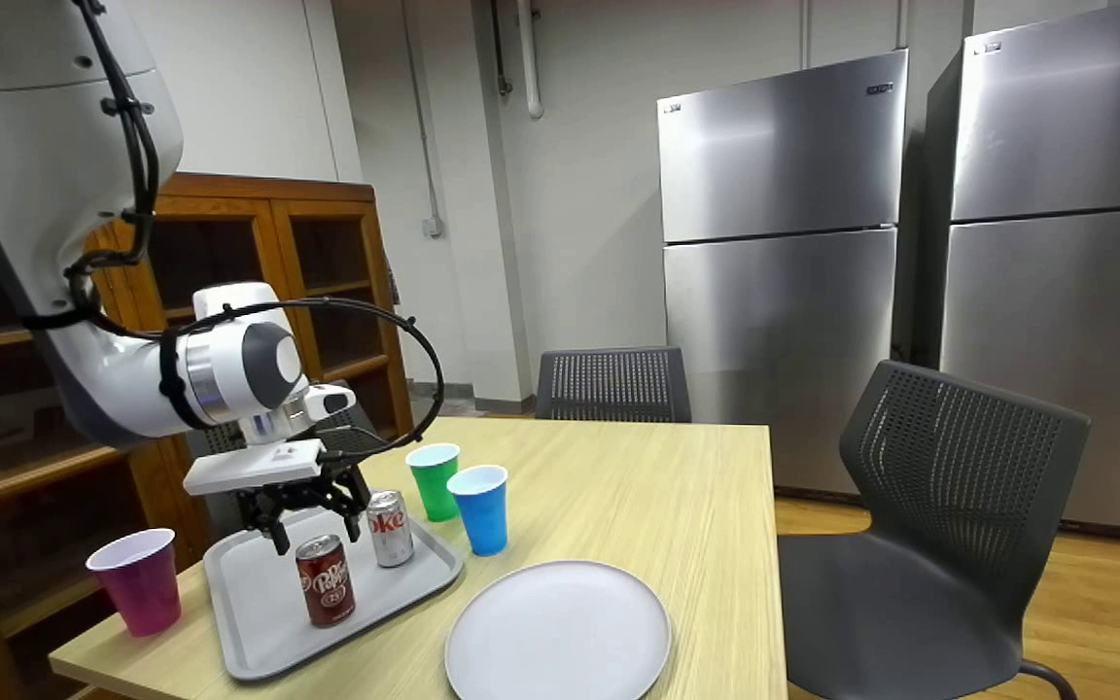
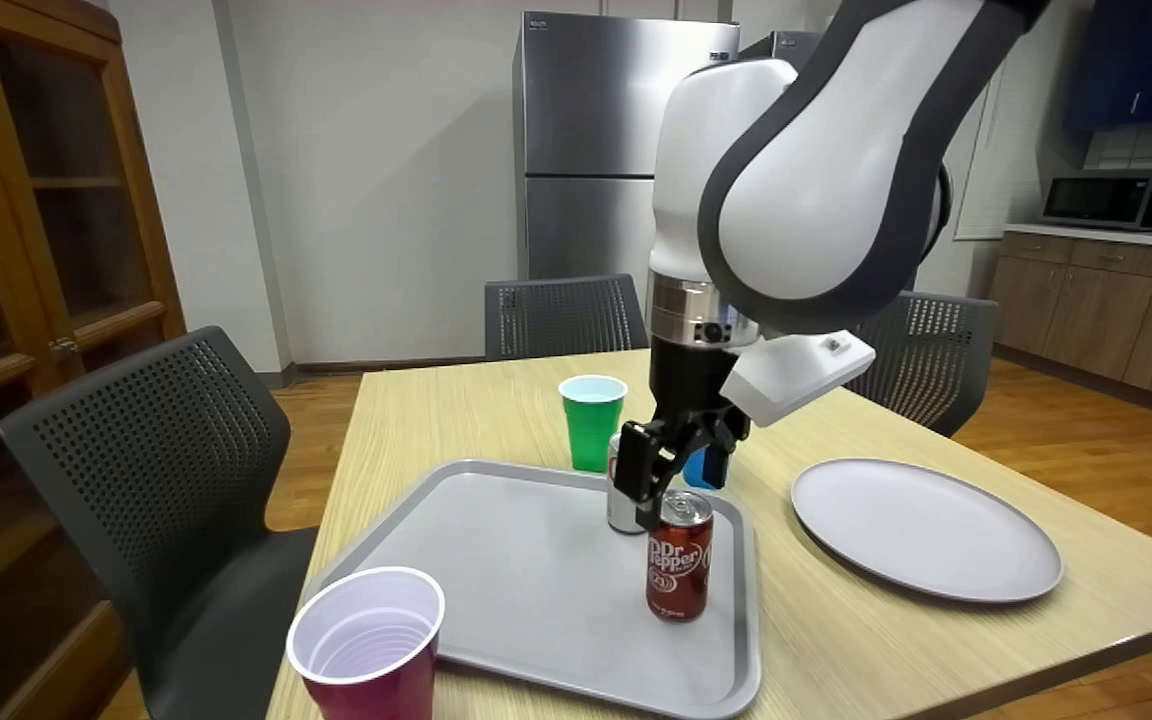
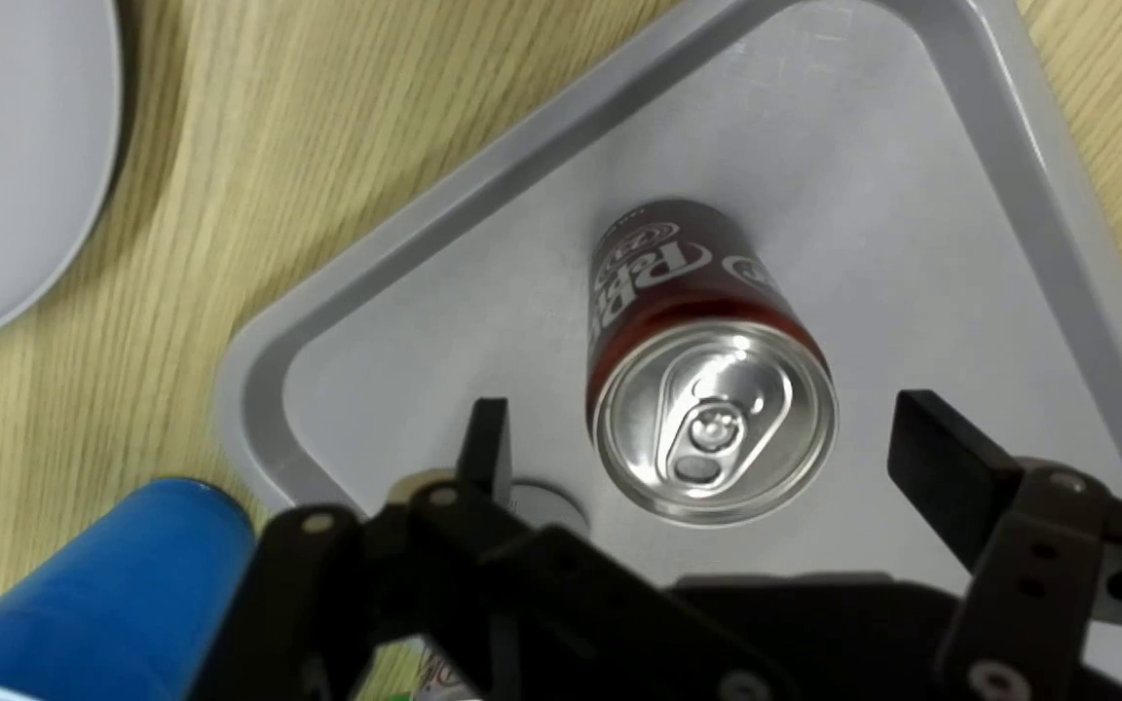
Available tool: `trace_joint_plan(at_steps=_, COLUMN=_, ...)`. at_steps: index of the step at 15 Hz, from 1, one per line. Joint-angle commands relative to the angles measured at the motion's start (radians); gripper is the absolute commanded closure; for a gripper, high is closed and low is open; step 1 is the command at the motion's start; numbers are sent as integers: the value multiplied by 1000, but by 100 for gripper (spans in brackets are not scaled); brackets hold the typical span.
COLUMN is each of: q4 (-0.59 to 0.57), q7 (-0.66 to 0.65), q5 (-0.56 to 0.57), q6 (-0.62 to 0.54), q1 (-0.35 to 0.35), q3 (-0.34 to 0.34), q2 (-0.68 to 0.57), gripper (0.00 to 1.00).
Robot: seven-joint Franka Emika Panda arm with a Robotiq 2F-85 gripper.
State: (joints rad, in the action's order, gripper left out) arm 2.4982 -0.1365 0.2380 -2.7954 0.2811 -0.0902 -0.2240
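My gripper (image 3: 701,428) is open and empty. In the wrist view a dark red Dr Pepper can (image 3: 678,273) shows between its fingers, with a gap on each side. In both exterior views, the gripper (image 1: 317,533) (image 2: 682,492) is close to the top of this can (image 1: 327,588) (image 2: 679,565). The can stands upright on a grey tray (image 1: 263,612) (image 2: 506,570) (image 3: 912,204). A silver Coke can (image 1: 391,533) (image 2: 624,508) stands behind it on the tray. In the wrist view the silver can (image 3: 442,679) is mostly hidden by the gripper.
A blue cup (image 1: 482,515) (image 3: 123,594) and a green cup (image 1: 437,491) (image 2: 593,430) stand beside the tray. A magenta cup (image 1: 140,588) (image 2: 376,690) stands at its opposite side. A light grey plate (image 1: 560,632) (image 2: 926,530) lies on the table. Dark chairs (image 1: 920,544) surround the table.
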Motion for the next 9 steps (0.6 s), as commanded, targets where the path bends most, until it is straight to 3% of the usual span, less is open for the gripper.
trace_joint_plan(at_steps=1, q4=9, q7=-15, q5=8, q6=53, q1=-8, q3=-2, q2=80, gripper=0)
trace_joint_plan(at_steps=9, q4=19, q7=27, q5=-46, q6=114, q1=-74, q3=-14, q2=208, gripper=0)
